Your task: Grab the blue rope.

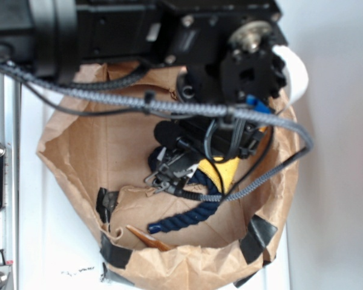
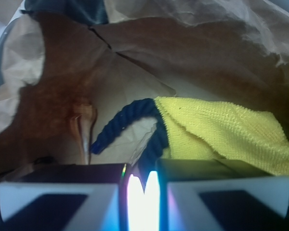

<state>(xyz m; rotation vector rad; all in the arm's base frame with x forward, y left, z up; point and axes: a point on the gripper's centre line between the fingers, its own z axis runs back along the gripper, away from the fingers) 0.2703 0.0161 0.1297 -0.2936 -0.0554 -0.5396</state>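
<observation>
- We see the blue rope (image 2: 130, 118), dark navy and thickly twisted, lying bent like an arch on the floor of a brown paper bag (image 1: 109, 145). One end, a brighter blue, points to the lower left in the wrist view; the other leg runs down toward the camera.
- That nearer leg disappears at the narrow bright gap between the two fingers (image 2: 58, 192), so the rope appears to sit at or just inside the jaws.
- In the outside view the rope (image 1: 190, 214) curves out from beneath the gripper (image 1: 169, 175), its free end lying toward the bag's front wall.
- A yellow cloth (image 2: 221, 134) touches the rope along the right side of the arch, and its edge lies over the bag floor just beside the near leg.
- The fingers stand narrow, nearly together, with only a slim slit between them. We cannot tell for certain whether they already pinch the rope.
- A grey braided cable (image 1: 169, 106) crosses above the bag and is no part of the job.
- We judge the step in hand to be securing the grip. To do it well, we would keep the near leg centred in the slit, close firmly, and keep the cloth edge out of the pinch.
- We would then test with a short, straight lift, watching that the bag walls do not snag.
</observation>
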